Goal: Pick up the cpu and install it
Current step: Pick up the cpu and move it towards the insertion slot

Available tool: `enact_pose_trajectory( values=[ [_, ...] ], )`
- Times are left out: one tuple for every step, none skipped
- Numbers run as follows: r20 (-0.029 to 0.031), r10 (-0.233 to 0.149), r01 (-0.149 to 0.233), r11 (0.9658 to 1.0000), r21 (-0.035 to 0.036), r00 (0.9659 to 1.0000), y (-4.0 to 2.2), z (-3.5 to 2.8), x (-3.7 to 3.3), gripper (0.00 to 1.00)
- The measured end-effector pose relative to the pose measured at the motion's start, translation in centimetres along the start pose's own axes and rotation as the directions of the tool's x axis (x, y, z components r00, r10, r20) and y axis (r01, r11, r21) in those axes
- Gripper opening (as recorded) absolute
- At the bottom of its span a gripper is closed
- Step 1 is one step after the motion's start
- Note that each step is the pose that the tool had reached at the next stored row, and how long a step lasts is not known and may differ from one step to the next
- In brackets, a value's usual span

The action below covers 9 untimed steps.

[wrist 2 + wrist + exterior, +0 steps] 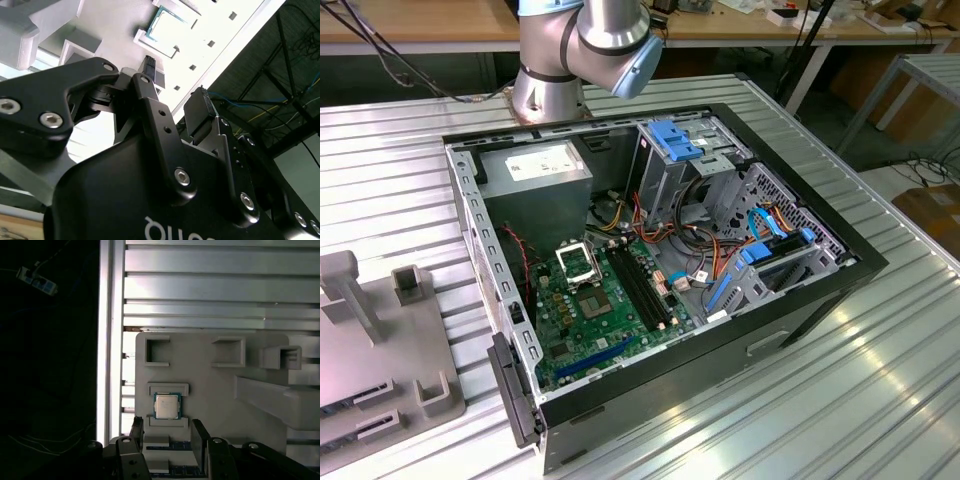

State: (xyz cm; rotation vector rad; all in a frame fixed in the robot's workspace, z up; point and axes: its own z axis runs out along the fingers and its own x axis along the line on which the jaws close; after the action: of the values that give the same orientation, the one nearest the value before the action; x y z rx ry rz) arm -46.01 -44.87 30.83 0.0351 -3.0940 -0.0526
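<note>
On the grey tray (215,382) lies one cpu (166,406); near it the gripper (167,434) holds its two fingers (199,440) part open, empty.

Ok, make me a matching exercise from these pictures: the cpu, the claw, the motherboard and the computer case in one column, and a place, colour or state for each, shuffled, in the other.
Column one:
1. cpu
2. claw
3. motherboard
4. computer case

Column two:
A. green
B. black, side panel off
C. open, holding nothing
D. sitting in a pocket of the grey fixture

Pairs: 1-D, 2-C, 3-A, 4-B.
</note>
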Motion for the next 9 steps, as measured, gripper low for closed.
enact_pose_trajectory(
  values=[
    [-0.0001, 0.0, 0.0, 1.0, 0.0, 1.0, 0.0, 0.01, 0.0, 0.51],
    [-0.0001, 0.0, 0.0, 1.0, 0.0, 1.0, -0.01, 0.03, 0.0, 0.51],
    [0.0, 0.0, 0.0, 1.0, 0.0, 1.0, -0.01, 0.04, 0.0, 0.51],
    [0.0, 0.0, 0.0, 1.0, 0.0, 1.0, -0.01, 0.05, 0.0, 0.51],
    [0.0, 0.0, 0.0, 1.0, -0.0001, 1.0, -0.02, 0.07, 0.0, 0.51],
    [0.0, 0.0, 0.0, 1.0, 0.0, 1.0, -0.02, 0.09, -0.01, 0.51],
    [0.0, 0.0, 0.0, 1.0, 0.0, 1.0, -0.03, 0.1, -0.01, 0.51],
    [-0.0001, 0.0, 0.0, 1.0, 0.0, 1.0, -0.04, 0.16, -0.01, 0.51],
    [-0.0001, 0.0, 0.0, 1.0, 0.0, 1.0, -0.04, 0.17, -0.01, 0.51]
  ],
)
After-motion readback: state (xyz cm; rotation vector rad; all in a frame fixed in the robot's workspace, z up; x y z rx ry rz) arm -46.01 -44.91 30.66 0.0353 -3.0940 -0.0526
